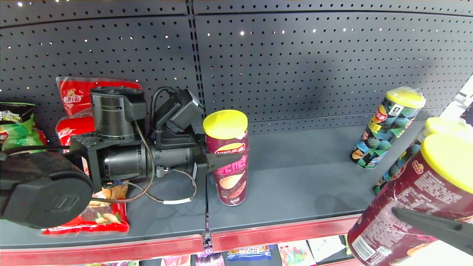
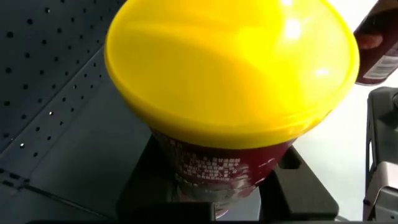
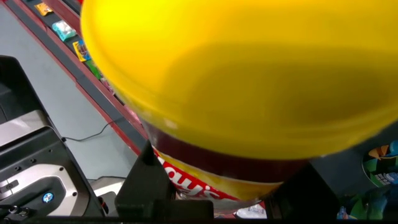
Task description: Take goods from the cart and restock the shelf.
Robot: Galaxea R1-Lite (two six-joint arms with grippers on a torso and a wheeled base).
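Head view: the left gripper is closed around a maroon can with a yellow lid, one dark finger lying across the can's front about halfway up. The can stands upright near the middle of the shelf, its base down at the grey shelf board; whether it rests its weight there I cannot tell. In the left wrist view the same can sits between the two fingers of the left gripper, both pressed to its sides.

The right gripper grips a second maroon can, also yellow-lidded, tilted and held in front of the red front edge of the shelf at its right end. The right wrist view shows this can clamped between the fingers of the right gripper.

Towards the right of the shelf a patterned can stands leaning a little, well apart from the first maroon can. Another patterned can stands nearer the right end, partly behind the held one. At the left end are red snack bags against the pegboard, with a green bag beside them.
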